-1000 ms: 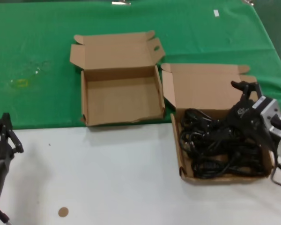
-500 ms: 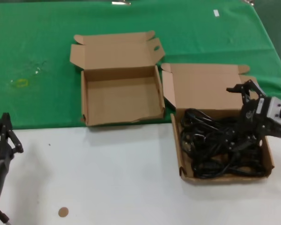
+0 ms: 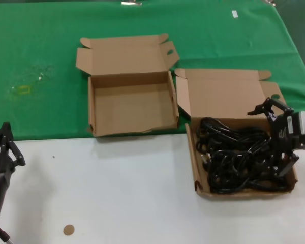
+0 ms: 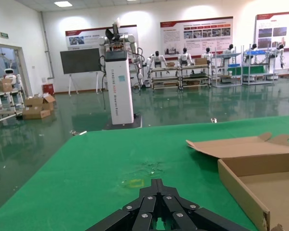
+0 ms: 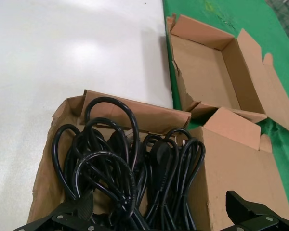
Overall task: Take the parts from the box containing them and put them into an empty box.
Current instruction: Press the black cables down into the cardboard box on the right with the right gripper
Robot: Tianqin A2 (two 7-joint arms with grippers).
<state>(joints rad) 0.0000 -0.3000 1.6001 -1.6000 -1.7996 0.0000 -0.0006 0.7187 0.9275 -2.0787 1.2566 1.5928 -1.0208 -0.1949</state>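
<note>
Several black power cords lie tangled in the right cardboard box, whose lid stands open behind. The empty box lies to its left, its lid flap showing an oval hole. My right gripper is open, with its jaws wide apart over the right end of the cords. In the right wrist view the cords lie between its fingertips and nothing is held; the empty box lies beyond. My left gripper is shut and parked at the near left.
Green cloth covers the far half of the table and white surface the near half. A small brown disc lies on the white part. The left wrist view shows the shut left gripper and the empty box's edge.
My right gripper has shifted to the right over the cord box and turned, with its jaws still spread wide. The left arm has not moved.
</note>
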